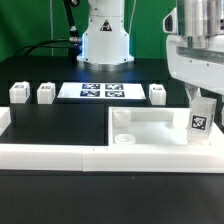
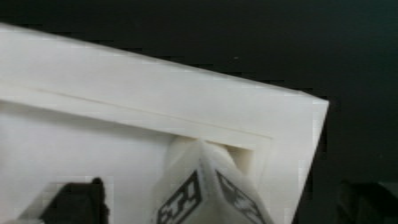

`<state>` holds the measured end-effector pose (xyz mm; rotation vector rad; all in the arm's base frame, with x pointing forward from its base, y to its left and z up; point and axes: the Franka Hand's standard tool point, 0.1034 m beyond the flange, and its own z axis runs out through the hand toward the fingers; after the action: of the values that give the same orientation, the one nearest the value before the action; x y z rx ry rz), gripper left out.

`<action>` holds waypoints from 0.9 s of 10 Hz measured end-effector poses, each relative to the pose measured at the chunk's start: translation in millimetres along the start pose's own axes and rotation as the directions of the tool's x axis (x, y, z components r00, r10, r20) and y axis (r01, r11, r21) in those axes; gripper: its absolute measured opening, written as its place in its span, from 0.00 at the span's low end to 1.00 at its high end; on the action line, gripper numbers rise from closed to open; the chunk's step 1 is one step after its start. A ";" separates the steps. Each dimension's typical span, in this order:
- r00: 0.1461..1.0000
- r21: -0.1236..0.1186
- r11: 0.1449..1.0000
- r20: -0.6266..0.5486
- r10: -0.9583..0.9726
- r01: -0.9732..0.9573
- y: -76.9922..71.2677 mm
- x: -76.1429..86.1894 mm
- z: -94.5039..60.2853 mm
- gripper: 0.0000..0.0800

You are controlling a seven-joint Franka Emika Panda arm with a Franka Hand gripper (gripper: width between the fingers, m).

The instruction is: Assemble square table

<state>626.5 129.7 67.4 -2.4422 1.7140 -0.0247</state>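
Note:
The white square tabletop (image 1: 150, 127) lies flat at the exterior view's front right, against the border wall. My gripper (image 1: 202, 100) is open around a white tagged leg (image 1: 201, 118) that stands upright at the tabletop's right corner. In the wrist view the leg (image 2: 210, 185) shows its tags between my dark fingers (image 2: 71, 203), close to the tabletop's raised corner rim (image 2: 267, 115). The leg touches the tabletop. Three more legs stand on the black table: two at the left (image 1: 18, 93) (image 1: 46, 93) and one right of the marker board (image 1: 158, 94).
The marker board (image 1: 101, 91) lies flat at the back middle, before the robot base (image 1: 105, 40). The long low white border wall (image 1: 60, 153) runs along the front, with a short piece at the left edge (image 1: 3, 120).

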 end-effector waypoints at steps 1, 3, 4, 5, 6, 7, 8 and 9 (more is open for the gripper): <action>0.997 0.000 0.997 0.000 -0.082 0.082 0.0 0.2 0.0 0.81; 0.930 -0.003 0.930 -0.012 -0.368 0.368 -2.3 9.1 -2.8 0.81; 0.858 -0.017 0.858 -0.023 -0.513 0.513 -3.6 11.2 -2.3 0.81; 0.831 -0.025 0.832 -0.023 -0.555 0.555 -3.1 9.6 -0.2 0.81; 0.842 -0.025 0.842 -0.024 -0.539 0.539 -2.9 10.2 -0.3 0.77; 0.848 -0.025 0.848 -0.024 -0.529 0.529 -2.8 10.4 -0.2 0.77; 0.863 -0.024 0.863 -0.024 -0.505 0.505 -2.8 10.2 -0.1 0.54; 0.897 -0.027 0.897 -0.023 -0.442 0.441 -0.9 10.5 0.8 0.54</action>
<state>631.0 120.3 66.0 -2.8030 1.1333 -0.0953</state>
